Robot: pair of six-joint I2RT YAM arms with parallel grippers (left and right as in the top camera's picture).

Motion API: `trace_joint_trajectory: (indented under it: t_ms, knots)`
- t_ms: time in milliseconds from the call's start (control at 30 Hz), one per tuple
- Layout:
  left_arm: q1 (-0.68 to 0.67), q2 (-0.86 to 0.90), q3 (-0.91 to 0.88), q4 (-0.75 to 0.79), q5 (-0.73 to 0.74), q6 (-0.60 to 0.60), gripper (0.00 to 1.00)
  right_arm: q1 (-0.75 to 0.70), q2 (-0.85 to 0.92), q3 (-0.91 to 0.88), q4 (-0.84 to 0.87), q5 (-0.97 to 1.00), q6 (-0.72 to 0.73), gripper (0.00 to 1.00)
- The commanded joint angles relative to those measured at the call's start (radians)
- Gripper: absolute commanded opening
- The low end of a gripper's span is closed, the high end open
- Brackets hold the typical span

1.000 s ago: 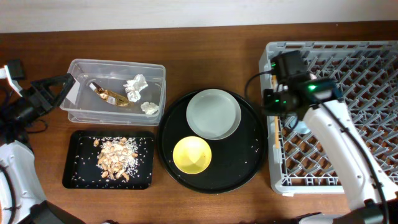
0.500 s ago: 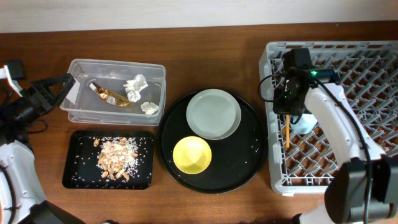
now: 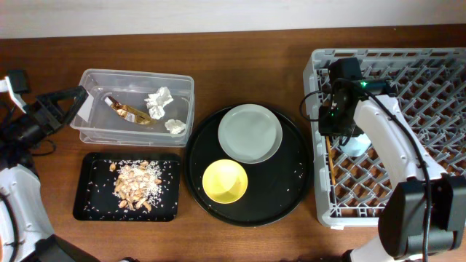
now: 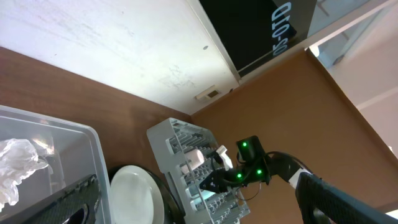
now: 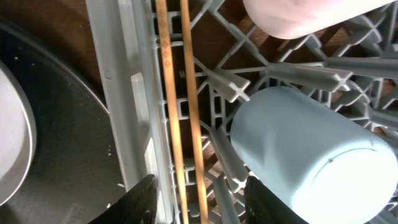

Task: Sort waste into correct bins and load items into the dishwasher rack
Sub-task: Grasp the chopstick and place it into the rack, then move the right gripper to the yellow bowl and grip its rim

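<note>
My right gripper [image 3: 336, 122] hangs over the left part of the grey dishwasher rack [image 3: 429, 80]. It is open [image 5: 200, 202]. Two wooden chopsticks [image 5: 180, 124] lie loose in the rack grid between its fingers and show faintly in the overhead view [image 3: 332, 164]. The blue cup [image 5: 311, 162] lies in the rack just right of them, and the pink cup [image 5: 305, 12] beyond it. The pale plate [image 3: 250, 133] and yellow bowl [image 3: 225, 181] sit on the round black tray [image 3: 291, 200]. My left gripper [image 3: 57, 108] is open and empty [image 4: 205, 208], left of the clear tub [image 3: 95, 132].
The clear tub holds two tissue balls [image 3: 159, 98] and the gold wrapper [image 3: 131, 113]. The shallow black tray [image 3: 87, 207] in front of it holds food scraps [image 3: 135, 183]. The rack's left wall stands beside the round tray.
My right gripper moved from the rack's left edge a little further in over the rack. The chopsticks now lie in the grid.
</note>
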Motion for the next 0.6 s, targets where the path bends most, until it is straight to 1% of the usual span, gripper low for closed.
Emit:
trace_joint_trajectory:
  t_ms: [0, 167, 267, 400, 500, 567]
  knots:
    - [0.002, -0.01, 0.002, 0.002, 0.018, -0.005, 0.99, -0.003, 0.005, 0.005, -0.004, -0.133, 0.002, 0.43]
    - [0.002, -0.01, 0.002, 0.002, 0.018, -0.005, 0.99, -0.003, 0.004, 0.071, -0.029, -0.162, 0.002, 0.43]
    - [0.002, -0.01, 0.002, 0.002, 0.018, -0.005, 0.99, -0.003, 0.004, 0.202, -0.126, -0.198, 0.003, 0.43]
    - [0.002, -0.01, 0.002, 0.002, 0.018, -0.005, 0.99, -0.001, 0.004, 0.333, -0.234, -0.335, 0.002, 0.43]
    - [0.002, -0.01, 0.002, 0.002, 0.018, -0.005, 0.99, 0.02, 0.005, 0.332, -0.245, -0.433, 0.002, 0.43]
    - [0.002, -0.01, 0.002, 0.002, 0.018, -0.005, 0.99, 0.055, 0.005, 0.317, -0.247, -0.454, 0.002, 0.43]
